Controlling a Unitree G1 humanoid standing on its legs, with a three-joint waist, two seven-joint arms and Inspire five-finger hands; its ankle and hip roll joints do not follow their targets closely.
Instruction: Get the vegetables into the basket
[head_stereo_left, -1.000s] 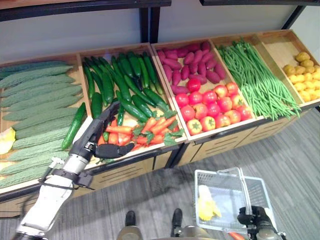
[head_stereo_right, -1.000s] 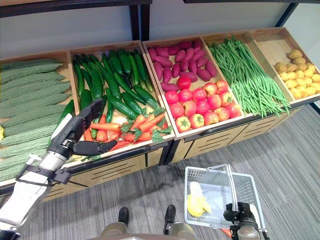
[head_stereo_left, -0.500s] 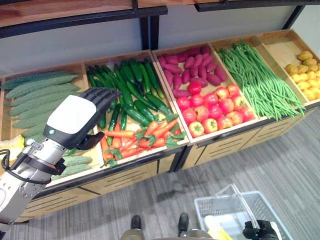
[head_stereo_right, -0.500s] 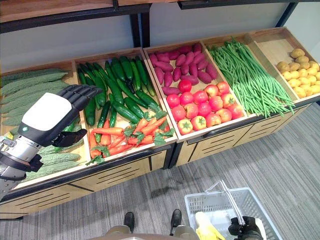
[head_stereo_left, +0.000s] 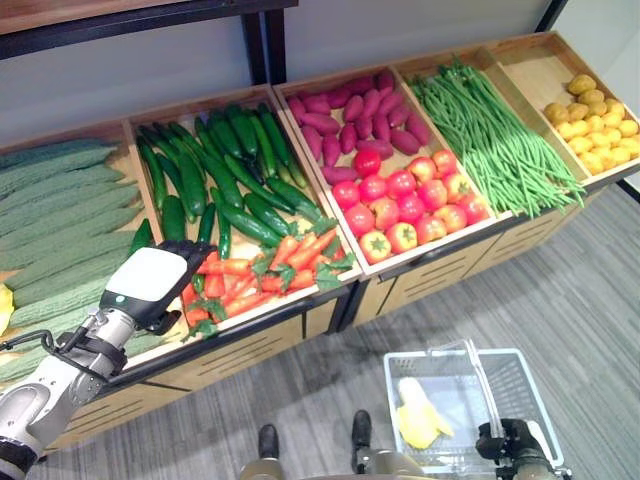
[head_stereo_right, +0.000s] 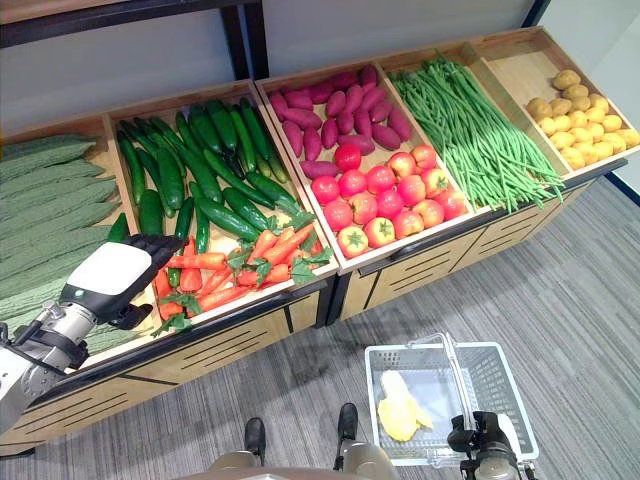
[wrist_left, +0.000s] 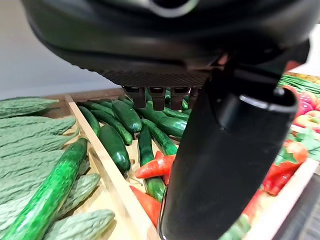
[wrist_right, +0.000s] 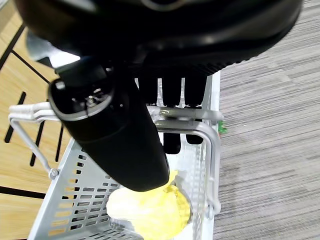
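Hovering over orange carrots (head_stereo_left: 262, 274) with green tops, left robot hand (head_stereo_left: 152, 286) open, empty, right robot hand (wrist_right: 165, 115) gripping basket (head_stereo_left: 520, 385) handle.

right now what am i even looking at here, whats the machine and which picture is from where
This is a humanoid robot shopping for vegetables. Two pictures come from cameras in its head, looking down; two come from cameras on its wrists. Its left hand hovers over the carrots in a wooden display crate, beside cucumbers; its fingers are open and hold nothing. Its right hand grips the handle of a light grey plastic basket above the floor, with a yellow vegetable inside. Other crates hold tomatoes and green beans.
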